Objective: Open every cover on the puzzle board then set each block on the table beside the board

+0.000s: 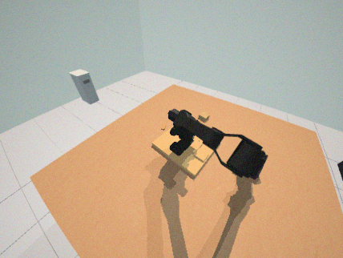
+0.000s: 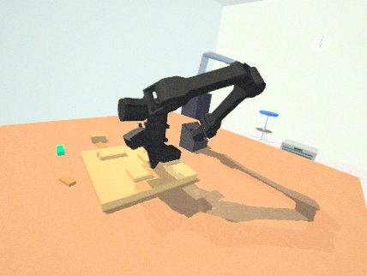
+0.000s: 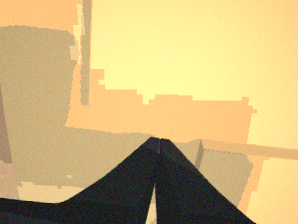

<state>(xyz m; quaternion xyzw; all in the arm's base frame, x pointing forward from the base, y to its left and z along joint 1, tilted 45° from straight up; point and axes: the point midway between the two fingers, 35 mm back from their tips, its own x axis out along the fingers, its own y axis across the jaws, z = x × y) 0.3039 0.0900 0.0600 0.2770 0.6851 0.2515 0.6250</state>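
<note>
Grey cabinet [image 1: 84,86] stands on white tiled floor [image 1: 48,124], off table's far corner, by pale wall. Blue-topped stool [image 2: 268,115] well beyond table's far edge. Low grey vented unit [image 2: 299,149] on floor just beside stool. Round wall clock [image 2: 321,42] high above stool.

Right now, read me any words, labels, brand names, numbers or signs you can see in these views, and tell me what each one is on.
No text can be read in any view.
Grey box on the floor: a small dark patch on its face, too blurred to read.
Round mark on the wall: perhaps a clock, no numbers legible.
Puzzle board, loose blocks, arm and shut gripper: no markings show.
</note>
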